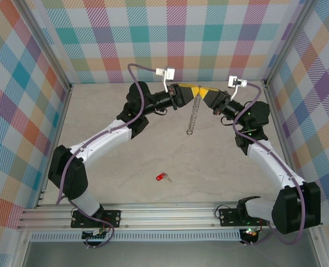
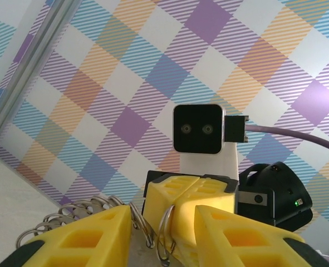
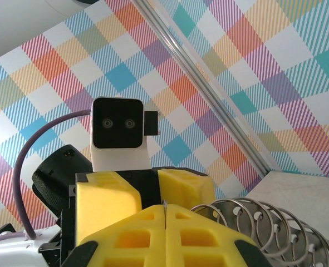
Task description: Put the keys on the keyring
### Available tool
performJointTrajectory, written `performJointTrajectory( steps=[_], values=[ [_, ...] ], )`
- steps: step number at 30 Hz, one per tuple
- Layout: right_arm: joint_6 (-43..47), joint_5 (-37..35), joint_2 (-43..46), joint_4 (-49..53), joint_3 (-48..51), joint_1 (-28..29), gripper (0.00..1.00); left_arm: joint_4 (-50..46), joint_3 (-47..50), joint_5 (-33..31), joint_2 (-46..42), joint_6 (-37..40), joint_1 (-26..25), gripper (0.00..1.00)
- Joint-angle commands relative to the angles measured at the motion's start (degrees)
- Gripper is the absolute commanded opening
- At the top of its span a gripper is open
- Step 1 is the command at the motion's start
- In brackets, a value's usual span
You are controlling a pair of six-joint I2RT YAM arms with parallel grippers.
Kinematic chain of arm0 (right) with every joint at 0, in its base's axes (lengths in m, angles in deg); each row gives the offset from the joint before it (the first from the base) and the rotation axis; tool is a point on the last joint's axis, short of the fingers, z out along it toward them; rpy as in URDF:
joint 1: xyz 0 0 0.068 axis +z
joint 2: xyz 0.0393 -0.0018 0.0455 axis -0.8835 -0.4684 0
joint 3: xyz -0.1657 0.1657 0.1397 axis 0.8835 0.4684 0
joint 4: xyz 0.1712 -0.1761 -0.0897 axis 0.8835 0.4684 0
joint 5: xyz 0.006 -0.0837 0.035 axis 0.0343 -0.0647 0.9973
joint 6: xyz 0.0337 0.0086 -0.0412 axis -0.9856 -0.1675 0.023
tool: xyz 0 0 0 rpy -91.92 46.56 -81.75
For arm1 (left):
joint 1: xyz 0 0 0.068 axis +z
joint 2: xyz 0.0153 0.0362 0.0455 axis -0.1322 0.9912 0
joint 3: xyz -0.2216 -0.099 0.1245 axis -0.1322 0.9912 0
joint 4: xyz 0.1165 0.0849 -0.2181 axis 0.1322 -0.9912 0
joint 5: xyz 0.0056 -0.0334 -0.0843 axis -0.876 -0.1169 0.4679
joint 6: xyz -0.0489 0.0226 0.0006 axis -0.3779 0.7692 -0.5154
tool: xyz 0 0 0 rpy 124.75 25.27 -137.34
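Keyring (image 1: 193, 117) chain hangs in a single, coiled strand from the spot where the two tools meet, above the far middle of the counter (image 1: 220, 172). In the top view its long axis runs from the tools toward the near edge, leaning slightly left, with the free end lowest. The key (image 1: 161, 177) lies flat on the counter, well apart from the chain and nearer the arm bases. Its long axis goes roughly left to right, the red head on the left and the short silver blade pointing right.

Both arms reach forward and bend inward at the elbow, so the left arm (image 1: 108, 136) and right arm (image 1: 270, 161) form an arch, the wrists facing each other almost tip to tip. The right tool (image 1: 204, 92) has its yellow fingers pressed together, and the right wrist view shows them at (image 3: 165, 214) pinching a thin wire of the keyring, whose other rings (image 3: 264, 222) fan out just to the side. The left tool (image 1: 191, 90) stands with its fingers (image 2: 92, 236) apart, straddling one ring of the chain edge-on in the gap, while more rings (image 2: 69, 218) drape over its left finger.
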Motion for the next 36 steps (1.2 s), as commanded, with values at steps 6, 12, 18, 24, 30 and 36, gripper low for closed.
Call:
performJointTrajectory(
  steps=[6, 12, 18, 24, 30, 36],
  values=[
    [-0.08, -0.48, 0.19, -3.47, 0.16, 0.48, 0.0, 1.19, -1.01, 0.41, 0.01, -0.08, -0.99, 0.19],
    [0.14, -0.81, 0.02, -3.03, 0.59, 0.47, 0.0, 1.53, 0.1, 0.02, -0.7, -0.12, -1.0, 0.14],
    [0.24, -1.2, -0.53, -2.97, 0.69, 0.45, 0.0, 1.85, 0.92, 0.11, -1.09, -0.13, -0.99, 0.15],
    [0.14, -1.57, -0.95, -3.08, 0.77, 0.48, 0.0, 1.42, 1.37, 0.69, -1.31, -0.04, -1.0, 0.13],
    [0.02, -1.75, -1.22, -3.08, 0.78, 0.5, 0.0, 1.02, 2.42, 0.24, -1.8, 0.09, -1.01, 0.23],
    [0.14, -2.2, -1.13, -2.82, 1.04, 0.5, 0.0, 1.11, 2.95, 0.06, -2.38, 0.18, -0.94, 0.24]
  ],
)
